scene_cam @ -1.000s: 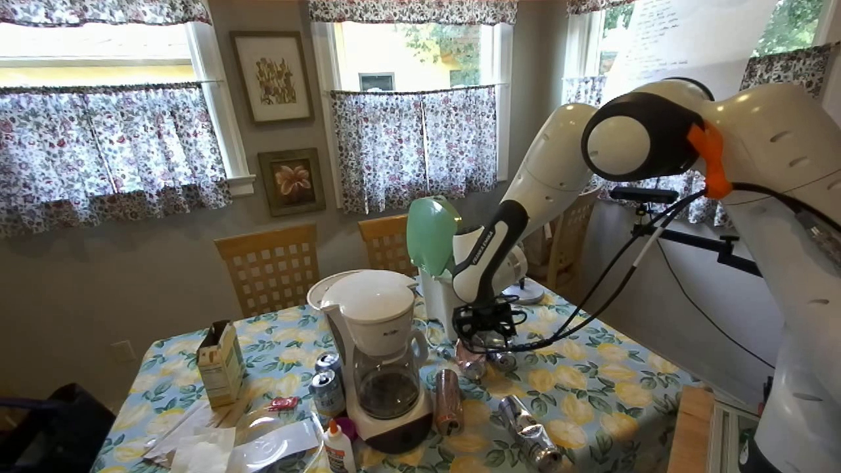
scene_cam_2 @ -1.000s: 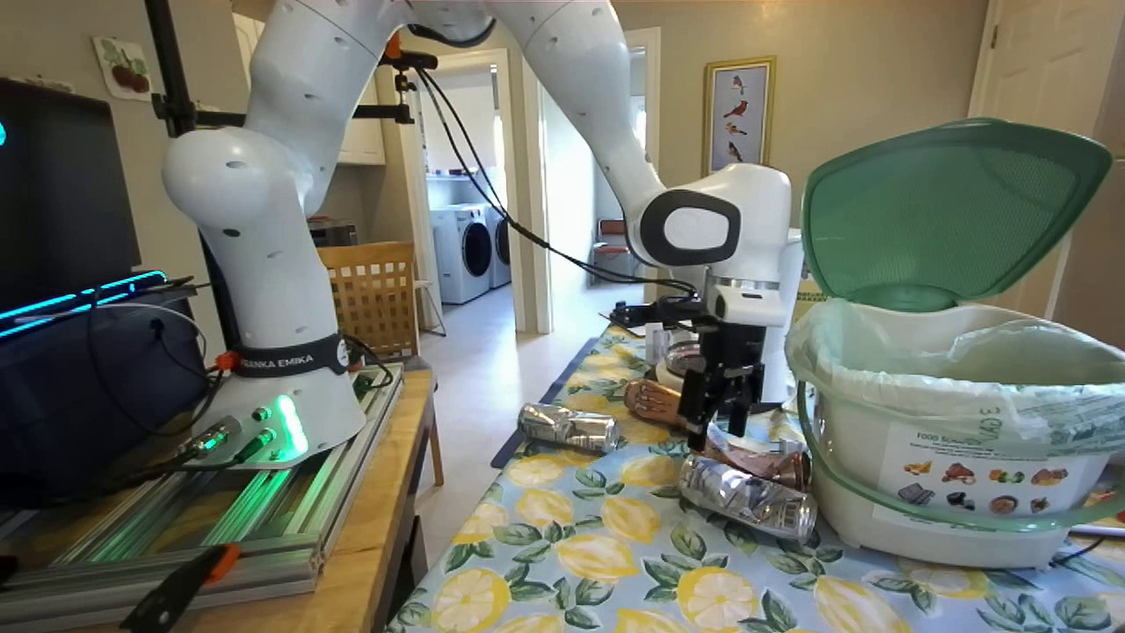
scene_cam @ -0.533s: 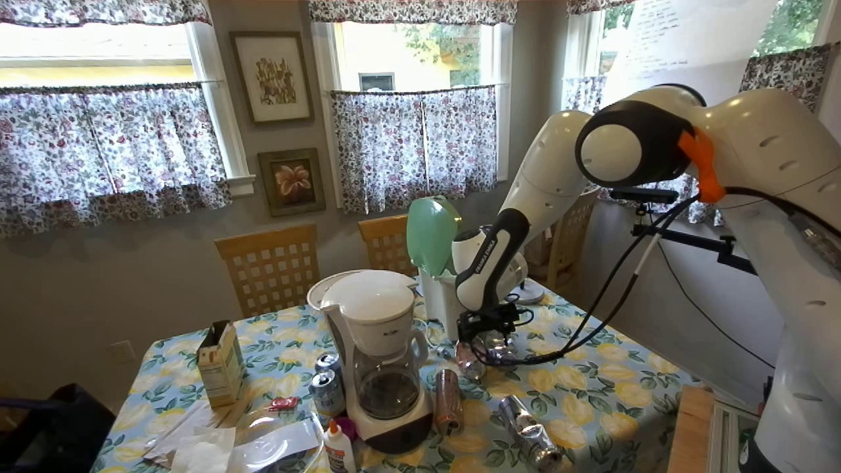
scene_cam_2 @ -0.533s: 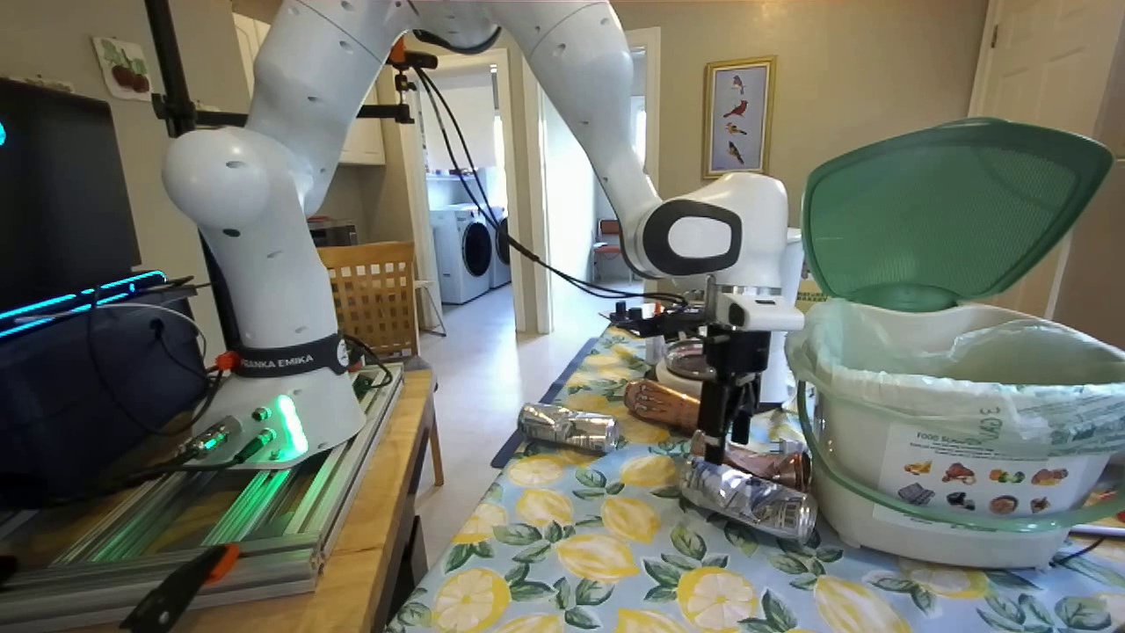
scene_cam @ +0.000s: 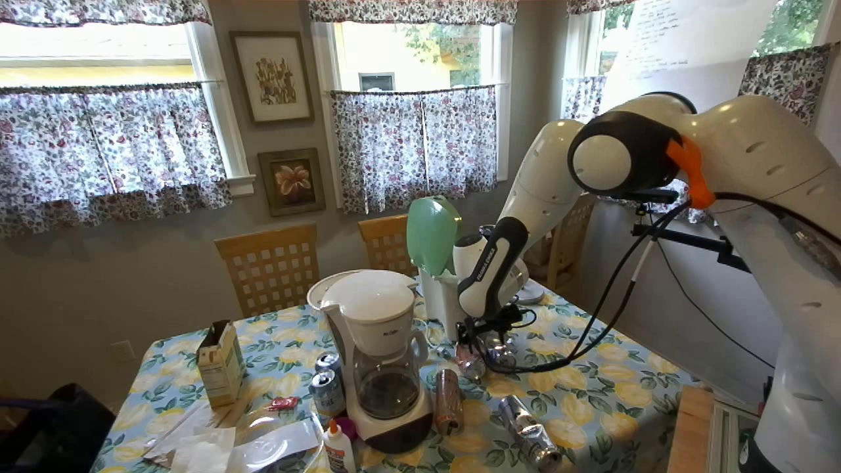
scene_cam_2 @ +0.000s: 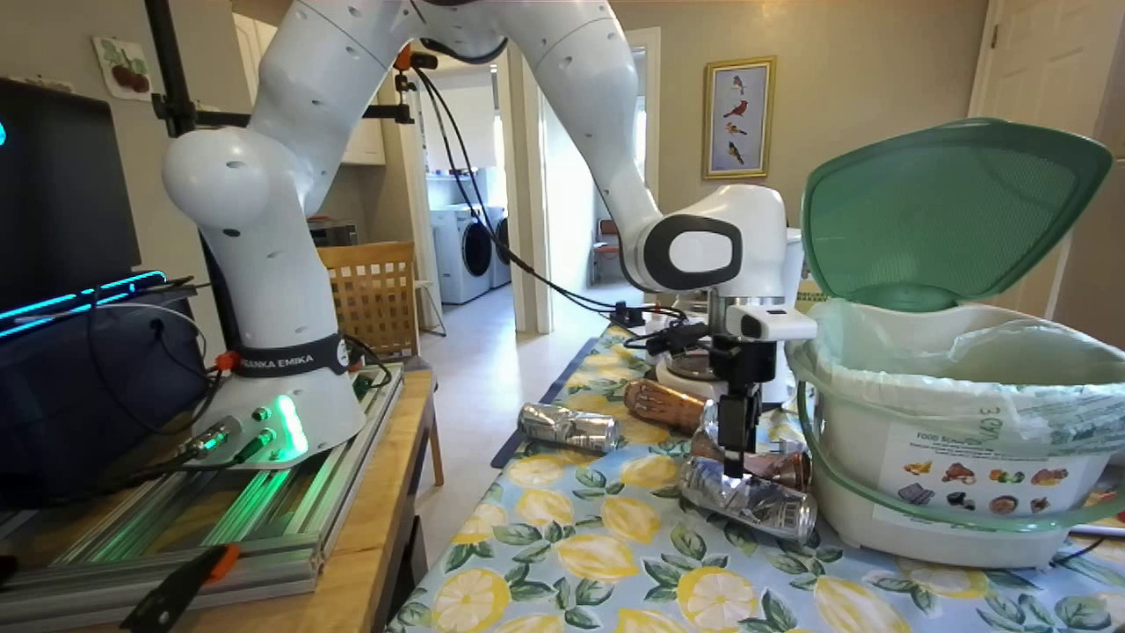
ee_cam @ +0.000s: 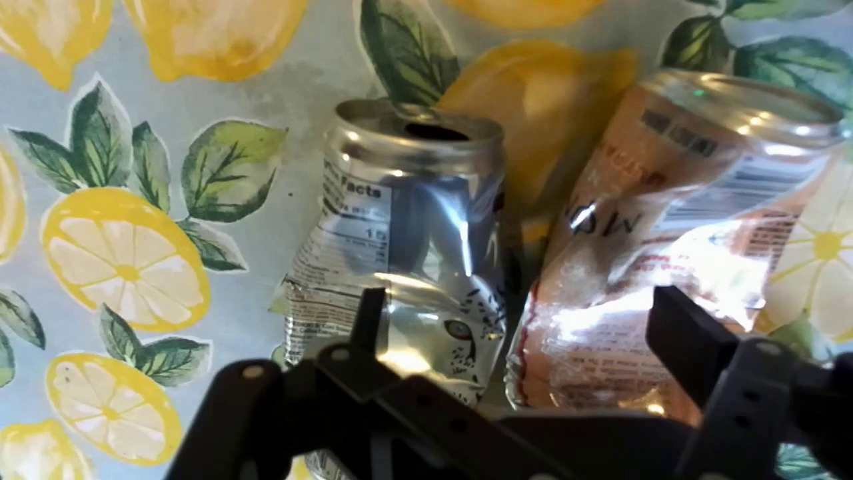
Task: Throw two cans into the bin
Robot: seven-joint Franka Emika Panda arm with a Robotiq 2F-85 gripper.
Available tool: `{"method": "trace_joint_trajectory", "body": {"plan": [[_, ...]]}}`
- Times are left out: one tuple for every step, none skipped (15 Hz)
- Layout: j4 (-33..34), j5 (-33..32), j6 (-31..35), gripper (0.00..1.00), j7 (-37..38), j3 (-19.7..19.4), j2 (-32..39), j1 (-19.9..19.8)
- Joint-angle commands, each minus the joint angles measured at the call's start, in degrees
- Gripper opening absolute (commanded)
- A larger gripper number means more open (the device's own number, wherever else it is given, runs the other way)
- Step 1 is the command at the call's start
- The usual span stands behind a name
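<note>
In the wrist view, my gripper (ee_cam: 523, 320) is open. One fingertip hangs over a crumpled silver can (ee_cam: 420, 267), the other over a crumpled copper can (ee_cam: 620, 313); the two cans lie side by side on the cloth. Nothing is gripped. In an exterior view, the dark fingers (scene_cam_2: 739, 431) reach down to the silver can (scene_cam_2: 756, 503); whether they touch it I cannot tell. Right beside these cans stands the bin (scene_cam_2: 949, 440), its green lid (scene_cam_2: 949, 211) raised and a pale liner inside. Another copper can (scene_cam: 449, 402) and silver can (scene_cam: 531, 437) lie nearer the coffee maker and table edge.
A white coffee maker (scene_cam: 378, 341) with a glass carafe stands mid-table. Upright cans (scene_cam: 327, 393) are next to it, with a glue bottle (scene_cam: 338, 450) in front. A carton (scene_cam: 220, 364) and papers (scene_cam: 204, 450) occupy the table's far side from the arm.
My arm has come down toward the silver and copper cans, and the wrist has turned, so the fingers now line up in an exterior view. The cans and the bin have not moved.
</note>
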Motion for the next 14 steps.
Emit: {"method": "trace_joint_trajectory", "body": {"plan": [[2.3, 1.73, 2.35, 1.0, -2.55, 0.81, 2.61, -0.44], [2.54, 1.77, 2.8, 1.0, -2.71, 0.91, 2.86, -0.38], [2.72, 1.87, 3.4, 1.0, -2.92, 1.09, 3.1, -0.33], [2.95, 1.94, 3.93, 1.0, -3.05, 1.19, 3.42, -0.2], [3.14, 2.03, 4.28, 1.0, -3.18, 1.29, 3.7, -0.11], [3.47, 2.22, 4.48, 1.0, -3.54, 1.57, 4.09, -0.16], [3.76, 2.31, 4.61, 1.0, -3.83, 1.75, 4.45, -0.13], [3.93, 2.14, 4.86, 1.0, -4.15, 1.73, 4.79, 0.09], [4.11, 2.06, 5.12, 1.0, -4.34, 1.63, 5.1, 0.33], [4.39, 2.04, 5.13, 1.0, -4.79, 1.72, 5.44, 0.34], [4.65, 1.99, 5.08, 1.0, -5.23, 1.74, 5.8, 0.36], [4.87, 1.91, 5.01, 1.0, -5.83, 1.72, 6.17, 0.43], [5.12, 1.88, 4.85, 1.0, -6.42, 1.66, 6.52, 0.49], [5.31, 1.85, 4.74, 1.0, -6.98, 1.56, 6.82, 0.59]]}}
